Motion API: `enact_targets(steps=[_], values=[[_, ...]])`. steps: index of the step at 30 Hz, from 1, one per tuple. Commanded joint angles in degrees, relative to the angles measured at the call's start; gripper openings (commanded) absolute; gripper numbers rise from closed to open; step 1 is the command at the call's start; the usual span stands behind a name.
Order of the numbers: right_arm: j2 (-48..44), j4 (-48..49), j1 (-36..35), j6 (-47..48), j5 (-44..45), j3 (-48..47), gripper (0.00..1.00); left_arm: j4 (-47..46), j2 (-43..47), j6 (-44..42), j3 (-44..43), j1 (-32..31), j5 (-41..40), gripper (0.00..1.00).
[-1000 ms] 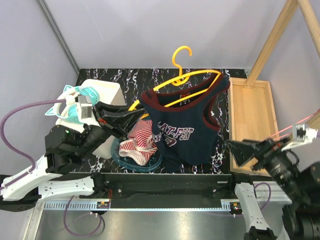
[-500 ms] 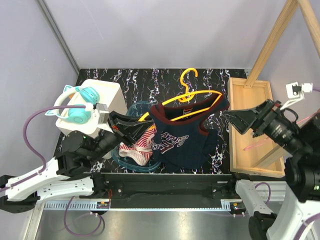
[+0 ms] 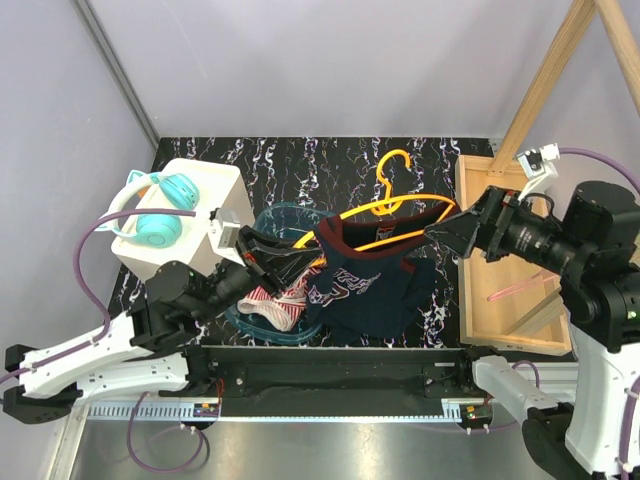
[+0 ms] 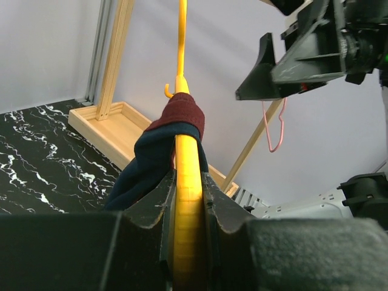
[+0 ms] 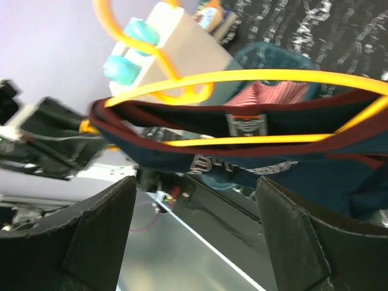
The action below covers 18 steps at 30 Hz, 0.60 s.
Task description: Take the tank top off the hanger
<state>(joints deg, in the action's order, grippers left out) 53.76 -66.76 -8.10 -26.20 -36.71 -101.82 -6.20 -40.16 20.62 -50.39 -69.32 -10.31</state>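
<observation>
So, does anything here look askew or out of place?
Yes. The yellow hanger is not hanging from its hook: the left end effector clamps one arm of it and holds it tipped sideways. The tank top, not yet off, sags in folds over the table, right of the teal basket.

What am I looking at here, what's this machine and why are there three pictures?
Two robot arms at a table. One picture looks down from above; the other two come from cameras on each wrist. The left hand is clamped on a yellow hanger carrying a navy tank top. The right hand is open beside it, holding nothing. On the table sit a teal basket of striped cloth, headphones on a white box, and a wooden tray.
</observation>
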Motion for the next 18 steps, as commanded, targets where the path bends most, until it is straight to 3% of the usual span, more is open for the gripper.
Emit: enact_targets(steps=[1,7,14,15,17,18], values=[[2.40,-1.79,-1.48,5.10,10.75,1.88,0.87,-6.81,2.36,0.47,-0.67,0.15,-0.24,0.00],[5.47,1.98,-1.57,6.24,21.91,6.89,0.86,-5.76,4.39,0.30,-0.50,0.06,-0.77,0.00],[7.50,6.11,-1.66,5.55,25.28,8.57,0.80,-4.79,4.74,-0.05,-1.72,0.06,-0.77,0.00],[7.24,6.64,-1.66,5.37,24.76,8.83,0.78,-4.70,4.83,-0.06,-1.73,0.06,-0.77,0.00],[7.24,7.09,-1.66,4.75,24.06,9.01,0.62,-4.70,5.18,-0.06,-1.81,0.06,-0.68,0.00],[7.24,7.17,-1.66,4.58,23.36,9.10,0.59,-4.70,5.18,-0.06,-1.82,0.06,-0.77,0.00]])
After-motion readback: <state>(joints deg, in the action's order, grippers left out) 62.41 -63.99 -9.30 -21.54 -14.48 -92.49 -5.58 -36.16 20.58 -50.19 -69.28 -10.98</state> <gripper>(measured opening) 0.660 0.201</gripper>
